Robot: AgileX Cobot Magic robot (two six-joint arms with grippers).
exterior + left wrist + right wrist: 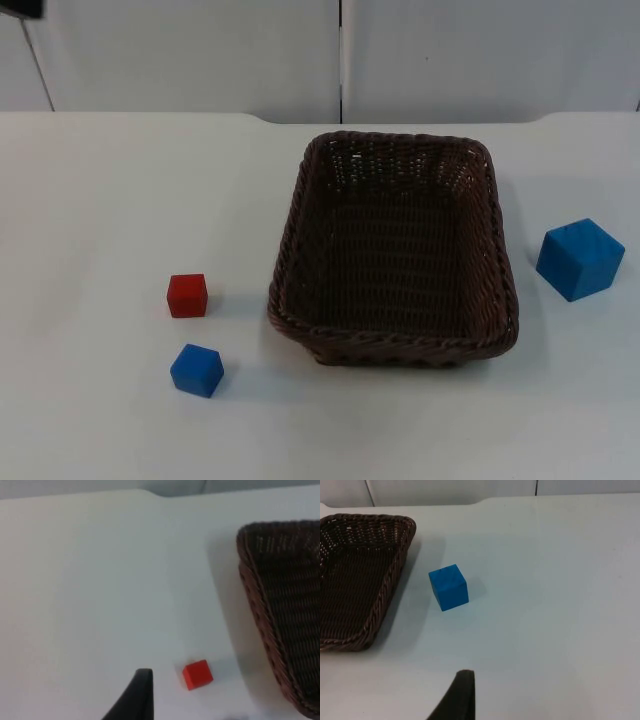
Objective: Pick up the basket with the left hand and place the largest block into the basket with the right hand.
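The dark brown wicker basket (394, 250) stands upright on the white worktop (120, 200), open side up, with nothing inside it. Taking the basket as the reference: the large blue block (580, 259), the biggest of the three, sits on the worktop just off the basket's right wall, apart from it and turned at a slight angle. The small red block (187, 295) lies off the basket's left wall, well apart from it, and the small blue block (197, 370) lies just in front of the red one, the two not touching. In the left wrist view a black fingertip of the left hand (134, 695) stands above the worktop near the red block, with the basket's left wall beyond; whether that hand is released or clenched cannot be told. In the right wrist view a fingertip of the right hand (456, 695) stands above bare worktop, the large blue block ahead of it beside the basket's right wall; its state likewise cannot be told. Neither hand touches the basket or any block.
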